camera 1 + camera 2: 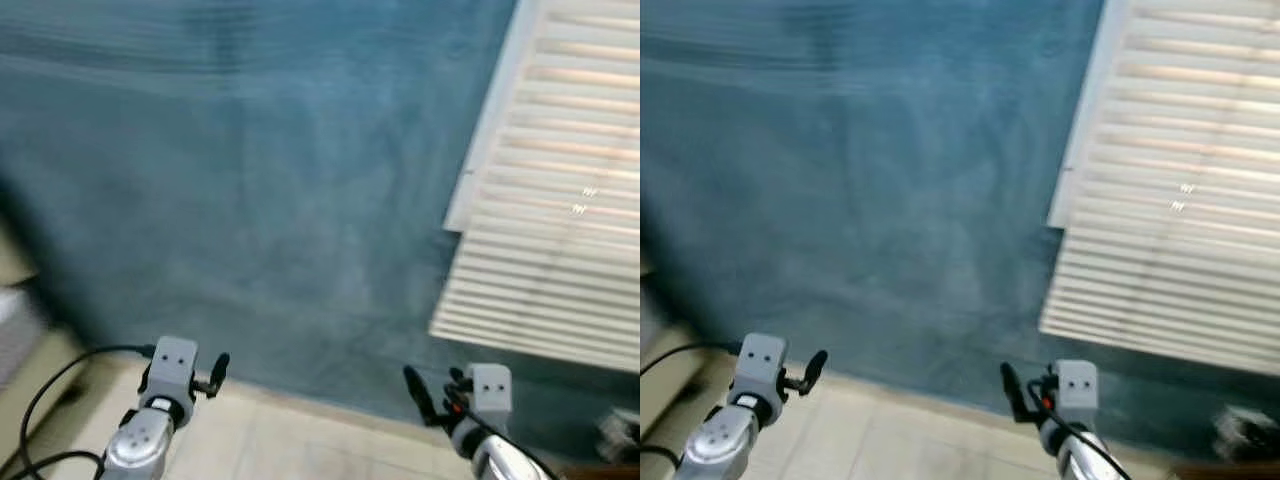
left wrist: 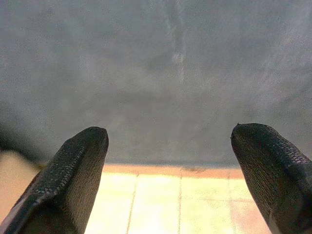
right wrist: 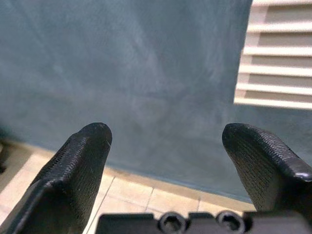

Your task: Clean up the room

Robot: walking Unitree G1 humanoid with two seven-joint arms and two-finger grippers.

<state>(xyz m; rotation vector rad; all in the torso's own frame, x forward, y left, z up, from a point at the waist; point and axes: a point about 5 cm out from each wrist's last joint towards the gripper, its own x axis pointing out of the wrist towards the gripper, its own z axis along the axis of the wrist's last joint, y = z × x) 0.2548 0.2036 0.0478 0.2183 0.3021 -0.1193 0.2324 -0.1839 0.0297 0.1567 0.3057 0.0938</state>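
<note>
I face a blue-grey wall (image 1: 260, 190) at close range, and the picture is blurred. My left gripper (image 2: 170, 141) is held low in front of the wall, open, with nothing between its black fingers (image 2: 78, 170). My right gripper (image 3: 165, 136) is also low and open, and empty. Both arms appear at the bottom of the head views, the left gripper (image 1: 215, 372) on the left and the right gripper (image 1: 418, 392) on the right. No loose item to tidy can be made out clearly.
A white louvered shutter (image 1: 550, 180) covers the wall on the right. Pale floor tiles (image 1: 280, 440) run along the wall's base. A black cable (image 1: 45, 395) trails by my left arm. A blurred pale object (image 1: 620, 435) sits at the lower right, and beige furniture (image 1: 20, 360) at the left edge.
</note>
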